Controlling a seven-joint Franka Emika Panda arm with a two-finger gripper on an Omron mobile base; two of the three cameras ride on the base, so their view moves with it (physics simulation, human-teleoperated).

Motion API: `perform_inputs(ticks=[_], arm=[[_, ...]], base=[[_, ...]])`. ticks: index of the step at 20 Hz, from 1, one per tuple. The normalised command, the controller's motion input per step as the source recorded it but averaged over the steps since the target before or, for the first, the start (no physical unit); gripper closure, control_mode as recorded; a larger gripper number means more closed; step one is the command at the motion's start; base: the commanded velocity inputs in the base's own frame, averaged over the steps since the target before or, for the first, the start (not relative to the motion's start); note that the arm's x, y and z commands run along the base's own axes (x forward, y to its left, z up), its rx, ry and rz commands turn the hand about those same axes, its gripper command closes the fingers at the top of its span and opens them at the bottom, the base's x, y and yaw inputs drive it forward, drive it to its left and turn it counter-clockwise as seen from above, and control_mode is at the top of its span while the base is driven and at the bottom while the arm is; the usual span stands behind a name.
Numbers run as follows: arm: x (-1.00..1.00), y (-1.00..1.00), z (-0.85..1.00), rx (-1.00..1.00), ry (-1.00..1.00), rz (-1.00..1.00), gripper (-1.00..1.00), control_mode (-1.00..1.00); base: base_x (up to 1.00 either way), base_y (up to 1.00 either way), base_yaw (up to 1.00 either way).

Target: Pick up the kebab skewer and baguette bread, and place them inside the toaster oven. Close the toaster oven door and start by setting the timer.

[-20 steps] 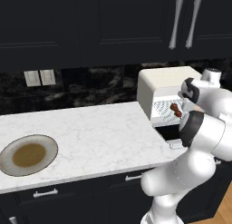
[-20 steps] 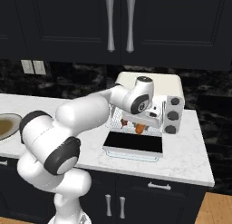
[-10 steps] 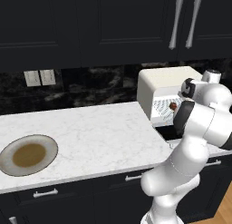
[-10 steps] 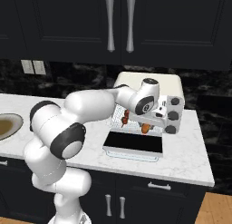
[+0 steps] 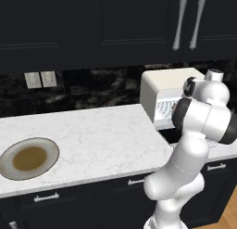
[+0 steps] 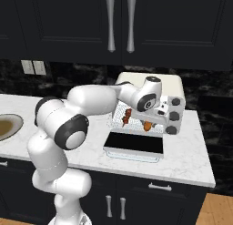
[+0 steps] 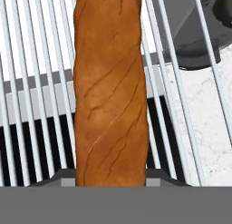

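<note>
Baguette (image 7: 111,89), gripped in the gripper (image 6: 150,121) above the rack (image 7: 41,82), could roll onto the door (image 6: 134,143) at 6 o'clock if released early.

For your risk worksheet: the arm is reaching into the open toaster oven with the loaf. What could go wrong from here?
1. The baguette bread may overhang the wire rack and block the toaster oven door.
2. It could knock the kebab skewer beside it.
</note>
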Motion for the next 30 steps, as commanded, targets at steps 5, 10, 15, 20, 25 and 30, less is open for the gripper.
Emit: perform_inputs(ticks=[5, 10, 15, 20, 25, 30], arm=[[0.0, 0.06, -0.27, 0.0, -0.02, 0.0, -1.0, -1.0], [0.0, 0.09, -0.19, -0.02, -0.08, 0.0, -1.0, -1.0], [-0.01, 0.0, 0.04, 0.0, -0.12, 0.0, -1.0, -1.0], [-0.07, 0.0, 0.49, 0.0, -0.13, 0.0, -1.0, -1.0], [-1.0, -0.07, 0.13, -0.02, -0.07, -0.07, -1.0, -1.0], [-0.67, 0.18, -0.19, -0.01, 0.02, -0.37, -1.0, -1.0]], base=[[0.0, 0.0, 0.0], [0.0, 0.0, 0.0], [0.0, 0.0, 0.0], [0.0, 0.0, 0.0], [0.0, 0.0, 0.0], [0.0, 0.0, 0.0]])
